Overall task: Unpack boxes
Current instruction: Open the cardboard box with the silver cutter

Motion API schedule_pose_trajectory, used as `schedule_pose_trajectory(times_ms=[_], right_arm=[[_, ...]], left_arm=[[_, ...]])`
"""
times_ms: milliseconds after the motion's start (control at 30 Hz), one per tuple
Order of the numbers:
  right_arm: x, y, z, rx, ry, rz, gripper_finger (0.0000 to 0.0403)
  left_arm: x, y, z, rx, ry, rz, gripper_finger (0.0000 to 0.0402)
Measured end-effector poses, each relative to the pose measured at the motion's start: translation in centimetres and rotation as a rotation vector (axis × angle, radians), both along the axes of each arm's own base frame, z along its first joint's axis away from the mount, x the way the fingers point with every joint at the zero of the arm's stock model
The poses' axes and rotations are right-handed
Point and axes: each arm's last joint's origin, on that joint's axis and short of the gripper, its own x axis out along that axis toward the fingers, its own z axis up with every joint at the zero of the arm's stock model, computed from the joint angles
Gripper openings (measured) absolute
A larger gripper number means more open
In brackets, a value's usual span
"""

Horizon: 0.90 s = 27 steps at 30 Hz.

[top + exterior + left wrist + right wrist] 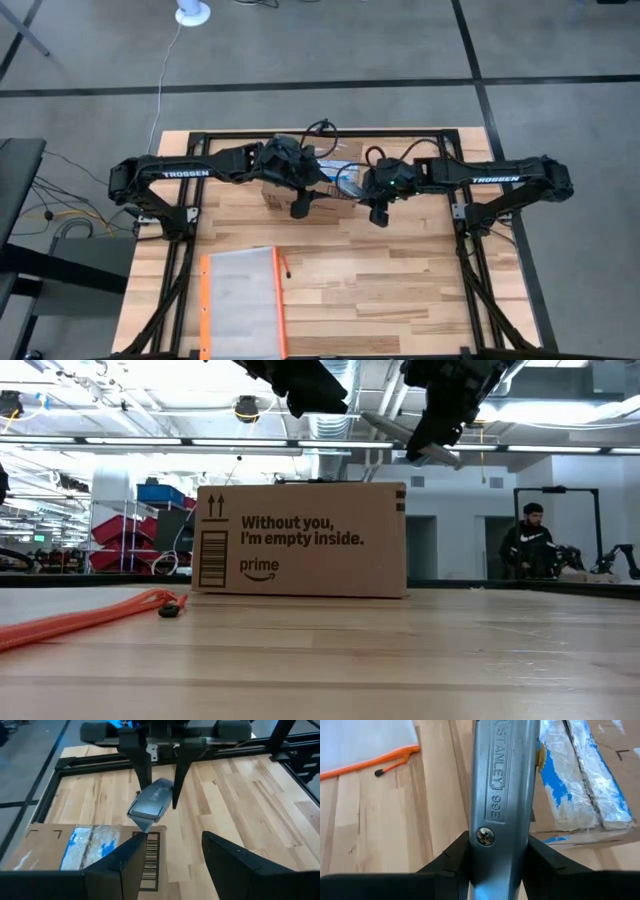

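The brown cardboard box (300, 540) stands on the table left of centre, with blue-and-white tape (570, 785) along its top and a barcode (150, 860) on its side. My left gripper (170, 865) hovers open above the box's right end (298, 207). My right gripper (380, 213), just right of the box and above the table, is shut on a grey metal utility knife (152, 800). In the low view both grippers hang higher than the box top, the right one (450, 410) carrying the knife (425, 450). My right gripper pinches the knife's body between its two fingers (455, 857), on its two narrow edges beside the screw (485, 836). The fingers slant down from above and the knife runs across them, reaching out on both sides. The knife is lifted clear, its front end (145, 822) tilted up toward my left gripper.
A clear pouch with orange edges (240, 300) lies flat near the table's front left, its zipper pull (170, 610) on the wood. Bare tabletop lies right of the box and along the front right. A person (535, 540) stands in the room far behind the table.
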Motion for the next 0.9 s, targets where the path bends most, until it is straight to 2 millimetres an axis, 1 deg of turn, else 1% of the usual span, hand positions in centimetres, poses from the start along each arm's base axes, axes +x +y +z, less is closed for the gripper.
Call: schedule_pose_trajectory(times_ms=[100, 233, 467, 633, 900], right_arm=[[0.0, 0.3, 0.0, 0.017, -0.002, -0.010, 0.0115], [0.1, 0.8, 0.2, 0.032, -0.020, 0.030, 0.0115], [0.3, 0.8, 0.3, 0.030, -0.043, 0.026, 0.0115], [0.5, 0.7, 0.6, 0.026, -0.081, 0.026, 0.0115], [0.9, 0.9, 0.9, 0.025, -0.132, 0.043, 0.0115]], left_arm=[[-0.1, 0.1, -0.2, 0.046, 0.027, 0.024, 0.0179], [-0.1, 0.5, -0.3, 0.066, 0.035, 0.052, 0.0179], [0.0, 0.1, -0.1, 0.064, 0.013, 0.020, 0.0179], [0.4, -0.9, 0.2, 0.053, -0.034, -0.045, 0.0179], [0.6, -1.8, 0.4, 0.118, -0.062, -0.118, 0.0179]])
